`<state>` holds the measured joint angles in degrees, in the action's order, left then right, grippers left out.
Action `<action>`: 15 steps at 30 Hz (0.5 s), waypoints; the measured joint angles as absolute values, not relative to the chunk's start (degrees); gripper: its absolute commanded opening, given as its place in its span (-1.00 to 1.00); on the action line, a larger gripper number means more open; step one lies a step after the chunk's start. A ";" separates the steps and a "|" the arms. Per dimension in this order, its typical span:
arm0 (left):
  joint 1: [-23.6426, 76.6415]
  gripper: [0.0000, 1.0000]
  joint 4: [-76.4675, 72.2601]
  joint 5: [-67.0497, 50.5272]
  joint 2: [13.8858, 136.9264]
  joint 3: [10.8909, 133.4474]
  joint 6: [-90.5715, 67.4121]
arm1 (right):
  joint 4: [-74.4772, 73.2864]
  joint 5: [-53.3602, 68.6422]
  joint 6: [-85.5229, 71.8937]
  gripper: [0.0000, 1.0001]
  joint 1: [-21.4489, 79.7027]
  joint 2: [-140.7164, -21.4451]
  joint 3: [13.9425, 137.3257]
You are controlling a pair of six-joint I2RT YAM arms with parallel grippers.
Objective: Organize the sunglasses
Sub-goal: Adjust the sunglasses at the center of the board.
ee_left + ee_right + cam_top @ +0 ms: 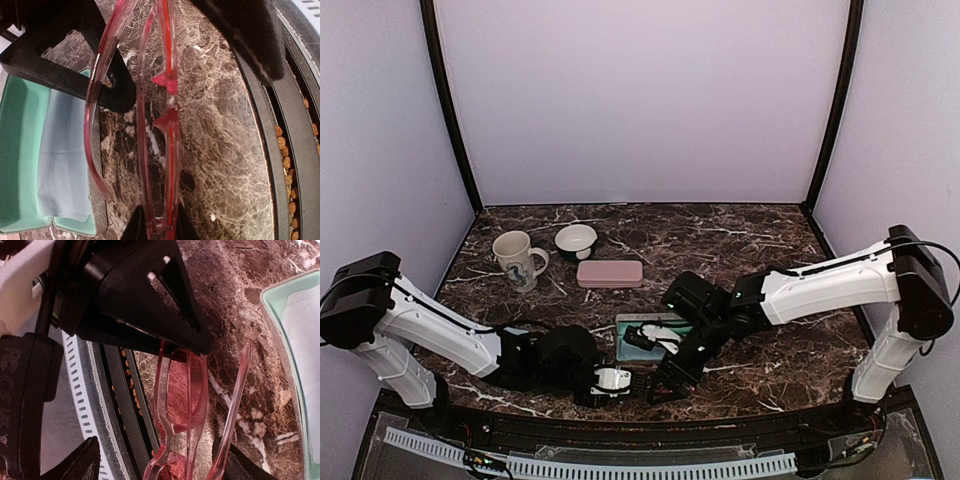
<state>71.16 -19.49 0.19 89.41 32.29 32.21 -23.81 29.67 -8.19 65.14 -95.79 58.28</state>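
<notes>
Dark, white-veined marble table (750, 240), lilac walls behind. At its near edge the left gripper (159, 227) has its jaws clamped on the red sunglasses (167, 125). The right gripper (157, 457) has its jaws apart, the frame between them. Just beyond both lies an open green case (20, 150) holding a blue cloth (62, 160). Farther off are a pink case (610, 273), a bowl (576, 240) and a mug (518, 258).

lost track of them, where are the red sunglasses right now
In the left wrist view the red sunglasses are held in the left gripper by the marble table's front edge, beside the open green case; the open right gripper flanks them.
</notes>
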 measured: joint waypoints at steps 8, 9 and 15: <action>71.16 -0.80 -19.62 -0.01 88.42 32.23 31.14 | -23.81 25.32 -7.01 0.38 66.67 -93.91 57.91; 71.13 -0.80 -19.62 -0.12 88.09 32.16 31.00 | -23.70 24.88 -6.70 0.35 66.74 -93.69 57.78; 70.76 -0.80 -19.68 -1.08 86.13 31.44 29.93 | -22.98 22.85 -6.20 0.46 67.37 -91.55 56.60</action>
<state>70.76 -19.68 -1.08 86.13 31.44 29.93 -22.98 22.85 -6.20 67.37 -91.55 56.60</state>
